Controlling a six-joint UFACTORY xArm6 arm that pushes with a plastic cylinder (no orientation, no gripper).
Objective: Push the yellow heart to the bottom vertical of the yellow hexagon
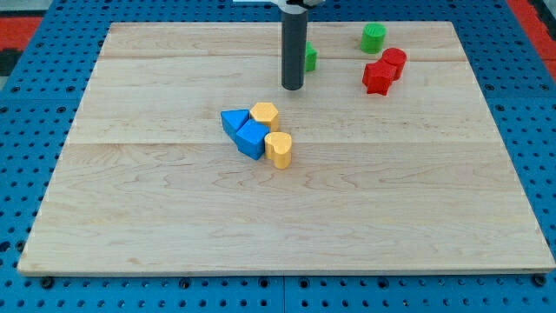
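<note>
The yellow heart lies near the board's middle, just below and slightly right of the yellow hexagon. The two yellow blocks are close, about touching. Two blue blocks sit against them on the left: a blue triangle and a blue cube-like block, which touches the heart's left side. My tip is above the hexagon, slightly to its right, and apart from both yellow blocks.
A green block is partly hidden behind the rod. Another green block sits at the view's top right. Two red blocks lie just below it. The wooden board ends at a blue pegboard surround.
</note>
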